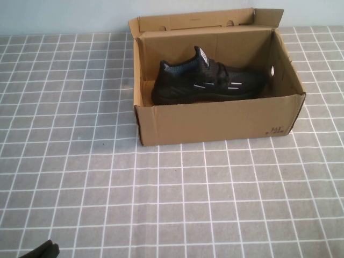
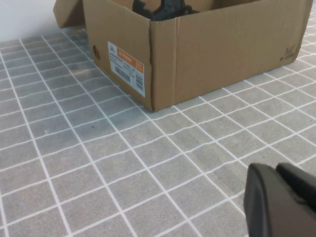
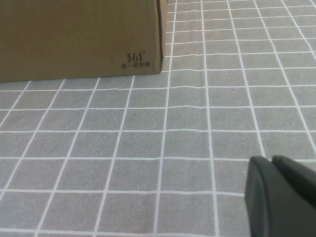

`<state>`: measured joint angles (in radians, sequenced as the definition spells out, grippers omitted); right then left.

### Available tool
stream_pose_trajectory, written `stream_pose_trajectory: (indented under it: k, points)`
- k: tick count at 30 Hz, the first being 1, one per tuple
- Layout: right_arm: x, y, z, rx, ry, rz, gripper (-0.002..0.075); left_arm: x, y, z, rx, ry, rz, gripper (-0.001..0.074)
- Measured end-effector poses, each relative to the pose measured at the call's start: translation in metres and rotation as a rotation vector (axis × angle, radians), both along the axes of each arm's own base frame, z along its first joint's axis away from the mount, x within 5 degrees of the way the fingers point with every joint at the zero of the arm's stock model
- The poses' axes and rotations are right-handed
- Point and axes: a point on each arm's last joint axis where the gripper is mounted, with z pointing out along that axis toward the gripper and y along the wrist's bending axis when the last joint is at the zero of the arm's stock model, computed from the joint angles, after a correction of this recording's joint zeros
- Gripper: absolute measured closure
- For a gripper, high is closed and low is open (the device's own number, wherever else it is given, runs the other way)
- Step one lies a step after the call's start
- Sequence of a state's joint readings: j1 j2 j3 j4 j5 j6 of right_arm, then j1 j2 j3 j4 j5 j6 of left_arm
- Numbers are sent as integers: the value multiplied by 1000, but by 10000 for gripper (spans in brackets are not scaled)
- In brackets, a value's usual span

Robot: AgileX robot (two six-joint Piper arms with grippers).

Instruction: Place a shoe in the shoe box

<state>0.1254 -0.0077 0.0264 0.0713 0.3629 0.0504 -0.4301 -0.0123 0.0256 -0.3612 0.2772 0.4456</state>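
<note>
The black mesh shoe [image 1: 207,79] lies on its sole inside the brown cardboard shoe box [image 1: 215,122], toe toward the right wall. Its top shows over the box rim in the left wrist view [image 2: 165,7]. The box also shows in the left wrist view [image 2: 222,54] and the right wrist view [image 3: 74,39]. My left gripper [image 1: 45,250] is shut and empty at the near left edge of the table, far from the box; it also shows in the left wrist view [image 2: 276,173]. My right gripper [image 3: 271,163] is shut and empty, over the cloth well in front of the box's right front corner; it is outside the high view.
A grey cloth with a white grid [image 1: 161,199] covers the table. The box has an upright back flap [image 1: 204,21], a round hole in its right wall [image 1: 272,70] and an orange-and-white label [image 2: 126,66] on its left side.
</note>
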Motion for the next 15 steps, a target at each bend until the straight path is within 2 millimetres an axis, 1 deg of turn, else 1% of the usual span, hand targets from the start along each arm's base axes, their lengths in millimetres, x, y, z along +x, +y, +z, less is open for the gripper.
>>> stream_pose_trajectory:
  k: [9,13,15]
  points:
    - [0,0,0,0,0,0,742,0,0,1,-3,-6,2,736]
    - [0,0,0,0,0,0,742,2,2,3,47,-59,18,736]
    - [0,0,0,0,0,0,742,3,4,6,27,-91,59,736]
